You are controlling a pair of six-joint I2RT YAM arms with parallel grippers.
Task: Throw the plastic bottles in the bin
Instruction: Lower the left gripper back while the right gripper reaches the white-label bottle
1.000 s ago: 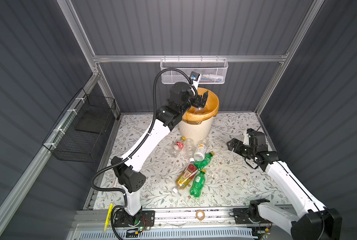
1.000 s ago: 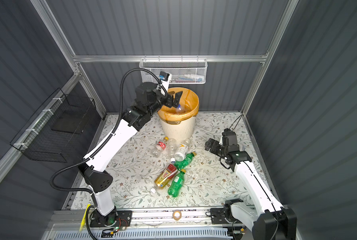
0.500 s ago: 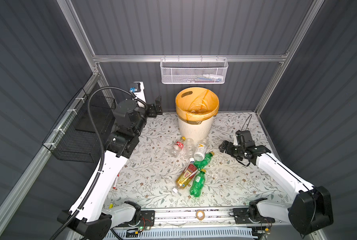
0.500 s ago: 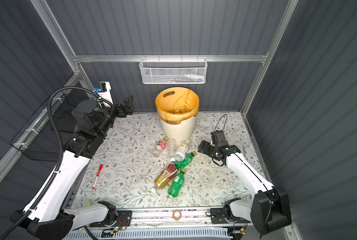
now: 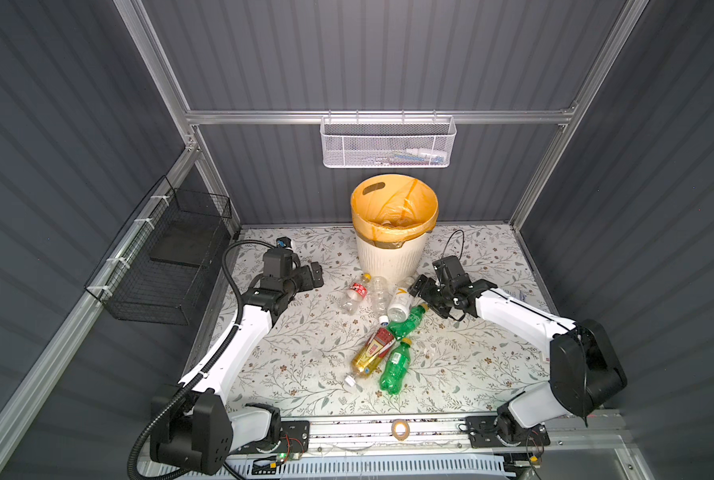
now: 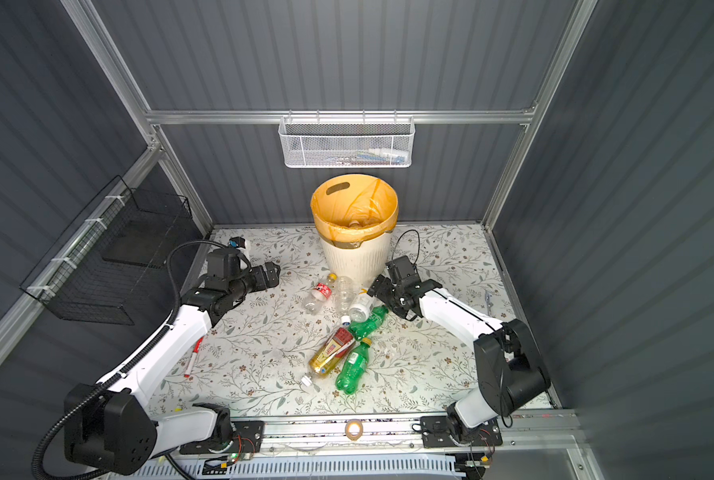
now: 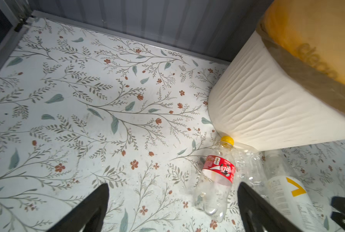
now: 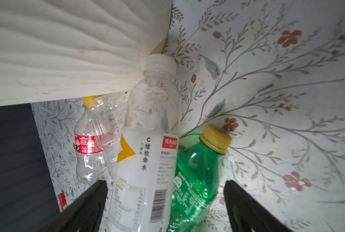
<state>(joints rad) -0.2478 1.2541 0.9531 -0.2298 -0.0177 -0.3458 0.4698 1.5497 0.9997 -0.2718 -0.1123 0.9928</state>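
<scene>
The right gripper has its jaws spread wide. Between its black fingers lie two bottles side by side on the floral tabletop. One is the white-labelled bottle with a clear upper body and a white cap. The other is the green bottle with a yellow cap. The white-labelled bottle's cap end touches the ribbed cream wall of the bin. Beside it lie a crumpled clear bottle and then a red-labelled bottle with a yellow cap.
</scene>
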